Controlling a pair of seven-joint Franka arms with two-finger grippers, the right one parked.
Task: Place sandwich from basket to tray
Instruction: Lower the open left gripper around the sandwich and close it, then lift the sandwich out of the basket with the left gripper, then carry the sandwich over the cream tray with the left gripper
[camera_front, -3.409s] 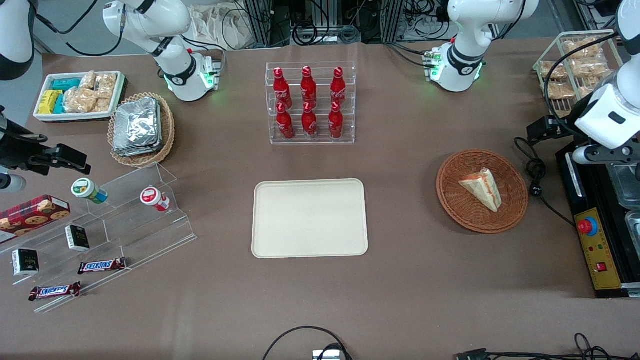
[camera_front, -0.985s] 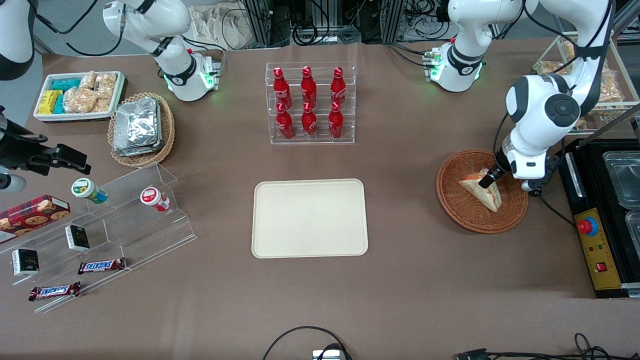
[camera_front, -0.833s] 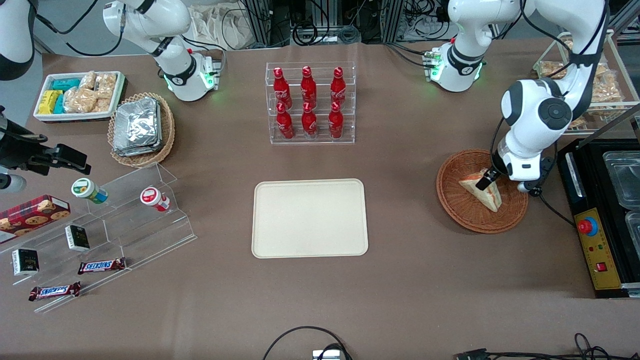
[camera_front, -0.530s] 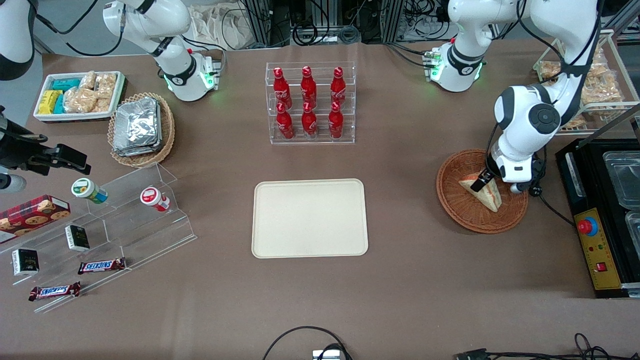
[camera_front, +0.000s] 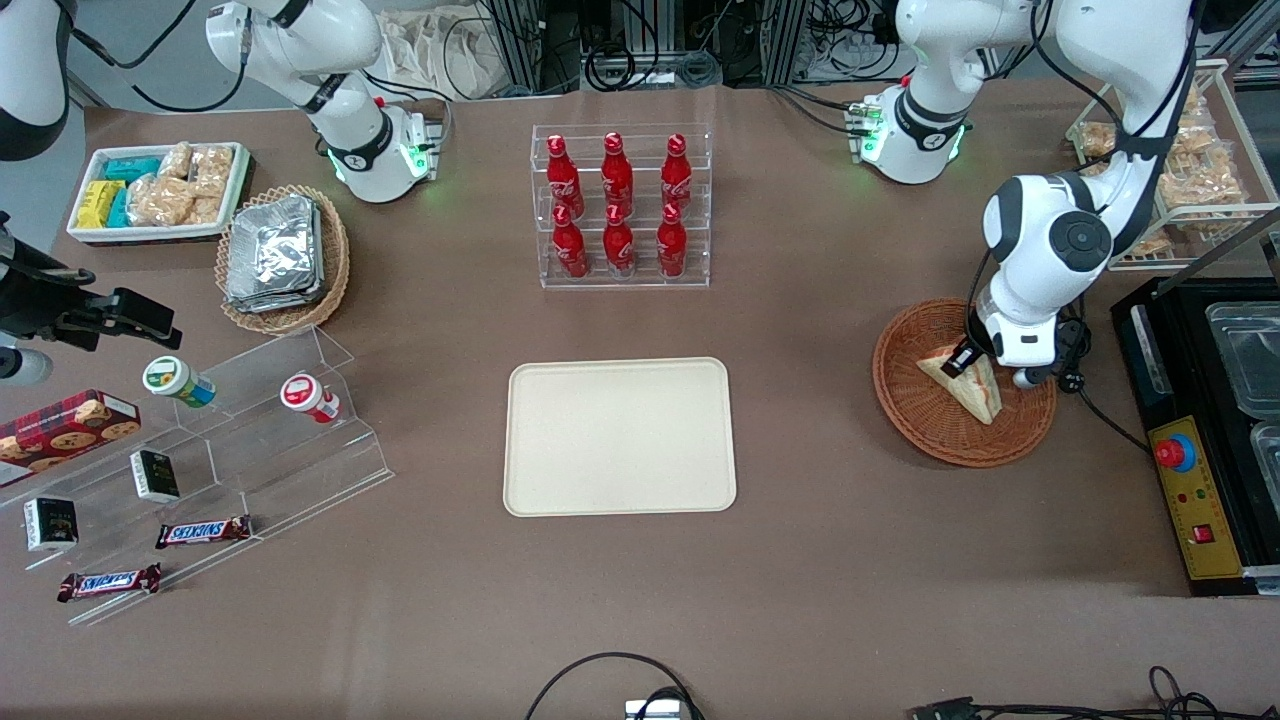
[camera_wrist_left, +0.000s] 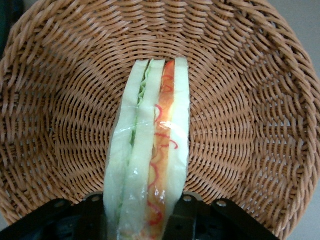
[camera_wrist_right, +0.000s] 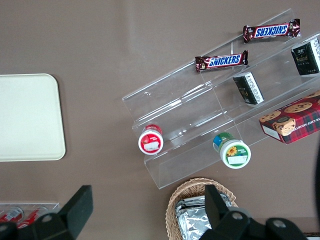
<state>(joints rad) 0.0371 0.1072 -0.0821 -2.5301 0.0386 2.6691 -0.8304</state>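
The sandwich (camera_front: 972, 388), a pale wedge with red-orange and green layers on its cut edge, lies in the reddish-brown wicker basket (camera_front: 908, 420) toward the working arm's end of the table. My gripper (camera_front: 962, 360) is down in the basket at the sandwich's thick end. In the left wrist view the sandwich (camera_wrist_left: 150, 145) stands on edge between the black fingers (camera_wrist_left: 187, 212), which flank it on both sides; the gripper (camera_wrist_left: 142, 220) is closing on it and the bread looks unsqueezed. The cream tray (camera_front: 620, 437) lies flat at the table's middle and also shows in the right wrist view (camera_wrist_right: 25, 117).
A clear rack of red bottles (camera_front: 620, 205) stands farther from the camera than the tray. A black control box with a red button (camera_front: 1175, 452) sits beside the basket, with a cable (camera_front: 1075, 375) next to the rim. A wire rack of bagged snacks (camera_front: 1185, 170) stands near the working arm.
The working arm has swung in over the basket and come down; over the last second the gripper slid slightly toward the tray and began closing on the sandwich. The sandwich has not moved.
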